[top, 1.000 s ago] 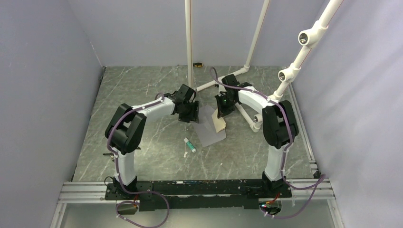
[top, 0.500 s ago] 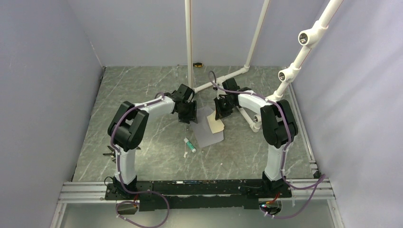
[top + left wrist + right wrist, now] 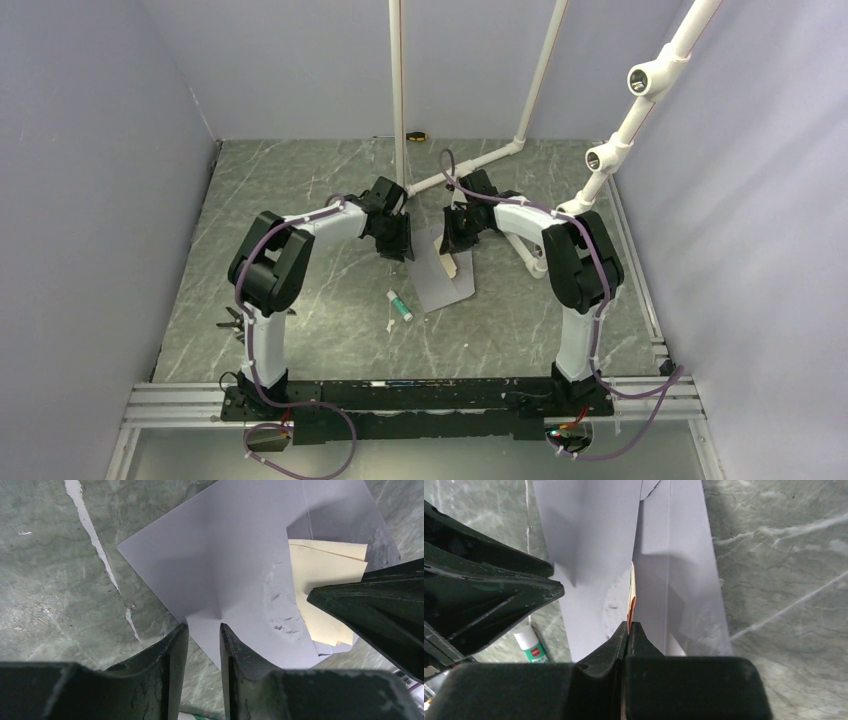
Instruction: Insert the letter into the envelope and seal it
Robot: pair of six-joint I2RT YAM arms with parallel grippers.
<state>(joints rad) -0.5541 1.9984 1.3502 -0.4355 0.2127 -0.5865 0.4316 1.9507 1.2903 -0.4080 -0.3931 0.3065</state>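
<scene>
The grey envelope (image 3: 440,285) lies flat mid-table, its pointed flap open (image 3: 225,550). The tan letter (image 3: 320,580) stands tilted at the envelope's mouth, its lower part behind the grey paper. My right gripper (image 3: 628,624) is shut on the letter's edge (image 3: 632,592), which shows edge-on above the envelope (image 3: 594,555). My left gripper (image 3: 204,627) is at the envelope's left edge. Its jaws stand a narrow gap apart with the grey paper's edge between the tips. In the top view the left gripper (image 3: 400,245) and the right gripper (image 3: 452,238) flank the letter (image 3: 448,262).
A white and green glue stick (image 3: 400,305) lies just near-left of the envelope, also in the right wrist view (image 3: 530,644). White pipes (image 3: 470,165) run along the table behind and right of the grippers. A small yellow-black tool (image 3: 413,134) lies at the back wall.
My right gripper has carried the letter left and slightly lower, tilting it upright over the envelope. My left gripper's jaws have narrowed at the envelope's edge.
</scene>
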